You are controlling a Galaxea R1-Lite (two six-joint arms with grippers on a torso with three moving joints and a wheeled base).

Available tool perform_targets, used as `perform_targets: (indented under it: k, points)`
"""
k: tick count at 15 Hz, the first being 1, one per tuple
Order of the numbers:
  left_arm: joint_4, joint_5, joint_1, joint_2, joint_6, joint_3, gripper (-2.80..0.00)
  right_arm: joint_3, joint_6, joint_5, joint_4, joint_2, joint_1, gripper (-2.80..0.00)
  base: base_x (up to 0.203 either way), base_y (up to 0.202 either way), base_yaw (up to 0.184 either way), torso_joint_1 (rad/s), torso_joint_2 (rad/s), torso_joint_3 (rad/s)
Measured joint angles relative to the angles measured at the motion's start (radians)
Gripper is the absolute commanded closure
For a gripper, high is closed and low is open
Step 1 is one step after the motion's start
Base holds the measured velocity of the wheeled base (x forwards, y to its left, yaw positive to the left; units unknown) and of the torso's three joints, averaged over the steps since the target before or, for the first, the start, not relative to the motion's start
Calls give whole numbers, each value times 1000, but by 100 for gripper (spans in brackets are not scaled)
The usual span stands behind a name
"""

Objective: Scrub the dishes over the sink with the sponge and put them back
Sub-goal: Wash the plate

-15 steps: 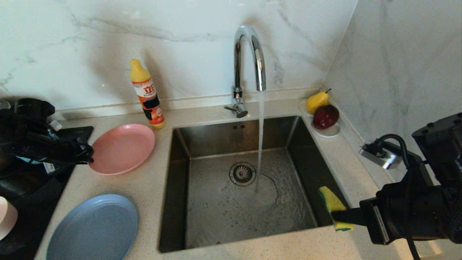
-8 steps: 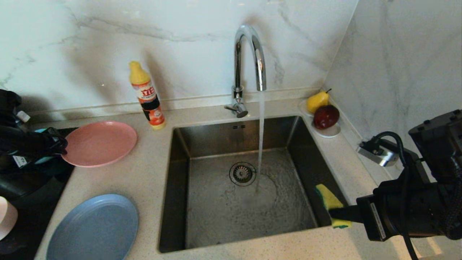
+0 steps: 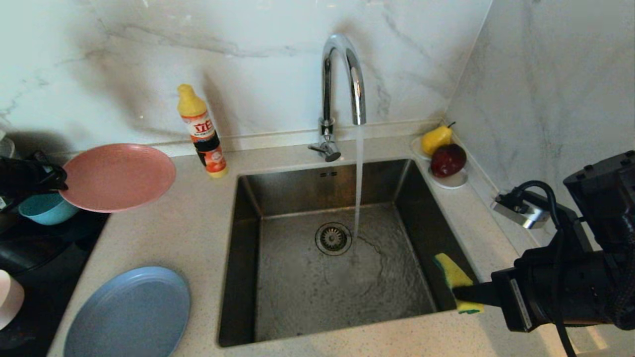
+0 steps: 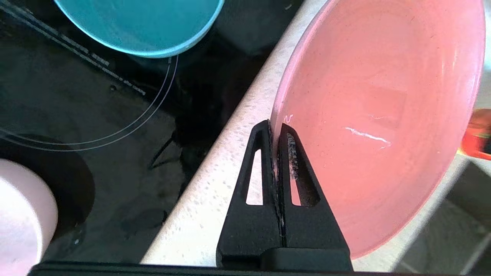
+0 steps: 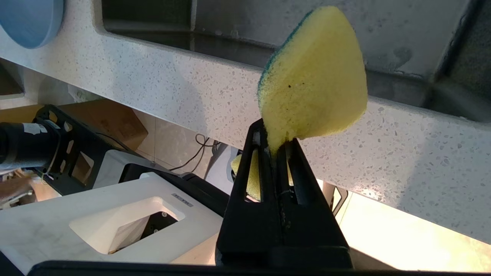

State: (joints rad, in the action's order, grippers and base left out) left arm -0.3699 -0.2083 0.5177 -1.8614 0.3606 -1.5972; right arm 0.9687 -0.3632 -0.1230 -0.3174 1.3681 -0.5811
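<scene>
The salmon-pink plate has been lifted off the counter and carried towards nine o'clock, away from the sink, pinched at its rim by the clamped left gripper; it hangs above the teal bowl, so it looks headed back to the stovetop side. At four o'clock the right gripper grips the sponge tight over the sink's edge, while the tap runs and the grey-blue plate waits
</scene>
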Motion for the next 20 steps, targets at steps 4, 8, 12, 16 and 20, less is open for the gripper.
perform_targets:
  k: [4, 8, 12, 16, 20]
  points:
    - [-37, 8, 0, 61, -9, 15, 0, -5, 0, 0, 0, -4, 0, 0, 0, 0, 0, 0, 0, 0]
    - [-76, -1, 30, 120, -9, 30, 0, -9, 0, 0, -2, -13, 0, 0, 0, 0, 0, 0, 0, 0]
    - [-119, -50, 65, 250, -2, 56, 0, -20, -1, 0, -1, -16, 0, 0, 0, 0, 0, 0, 0, 0]
    - [-125, -111, 85, 414, 40, 78, 0, -25, -2, 0, -1, -18, -1, 0, 0, 0, 0, 0, 0, 0]
    - [-125, -165, 87, 533, 55, 55, 0, -42, -5, 0, -1, -20, -1, 0, 0, 0, 0, 0, 0, 0]
